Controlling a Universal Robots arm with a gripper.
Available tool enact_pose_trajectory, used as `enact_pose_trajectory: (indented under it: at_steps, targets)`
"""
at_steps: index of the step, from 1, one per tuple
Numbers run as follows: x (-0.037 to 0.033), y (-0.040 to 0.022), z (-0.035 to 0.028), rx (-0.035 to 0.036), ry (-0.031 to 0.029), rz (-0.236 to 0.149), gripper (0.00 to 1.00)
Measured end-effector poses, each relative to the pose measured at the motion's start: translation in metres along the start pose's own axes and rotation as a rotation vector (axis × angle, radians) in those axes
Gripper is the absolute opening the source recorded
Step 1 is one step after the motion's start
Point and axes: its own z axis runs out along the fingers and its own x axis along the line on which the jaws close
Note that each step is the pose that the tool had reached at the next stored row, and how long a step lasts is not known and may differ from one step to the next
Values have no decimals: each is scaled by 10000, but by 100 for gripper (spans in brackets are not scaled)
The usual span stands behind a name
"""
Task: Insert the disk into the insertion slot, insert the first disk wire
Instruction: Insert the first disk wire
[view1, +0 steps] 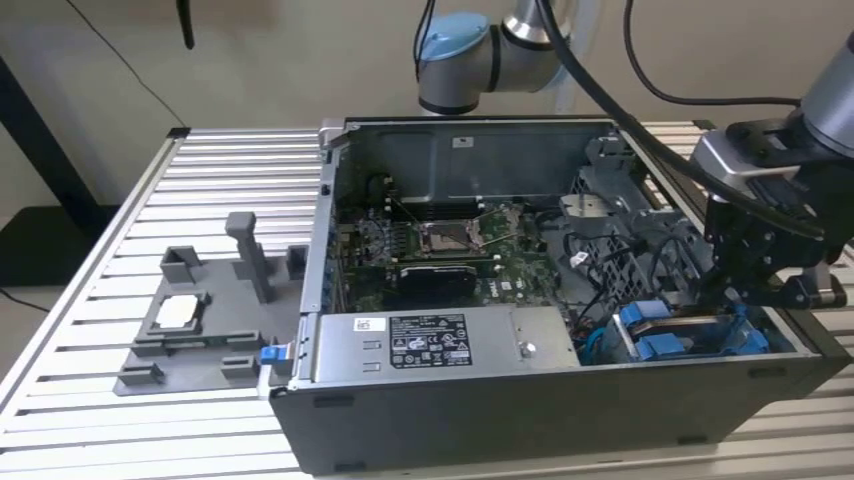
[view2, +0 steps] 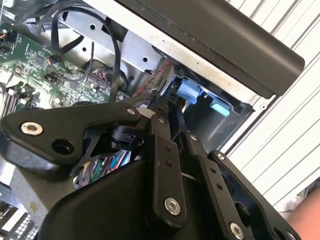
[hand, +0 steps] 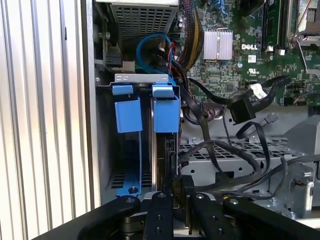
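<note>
In the exterior view, an open computer case (view1: 534, 400) sits on a slatted table (view1: 227, 180), the arm's gripper (view1: 758, 285) lowered into the corner by the insertion slot (view1: 650, 345) with its blue clips, beside the silver power-supply box (view1: 441, 345).

In the second wrist view, the gripper (view2: 167, 112) points down into the bay, two blue clips (view2: 187, 91) just beyond it and black cables (view2: 115, 60) looping close by.

In the first wrist view, the disk (hand: 167, 150) stands edge-on in the insertion slot (hand: 135, 78), its blue carrier (hand: 166, 112) level with an empty one (hand: 127, 115) alongside. The fingers (hand: 161, 210) are drawn nearly together and appear to pinch the disk wire's connector at the drive's near end, the motherboard (hand: 235, 70) and cables (hand: 220, 150) close on the other side.

The drive looks dense and rigid, so it should not flex, but bare metal sides may slip and the inner workings dislike knocks; the firm outer edges, clear of the plastic tabs, seem the sound place to hold
</note>
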Motion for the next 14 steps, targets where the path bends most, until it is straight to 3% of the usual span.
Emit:
enact_pose_trajectory:
  at_steps: [3, 14]
  targets:
    - [1, 1, 12, -3, 24, 19, 19]
    - [15, 17, 128, -9, 218, 93, 19]
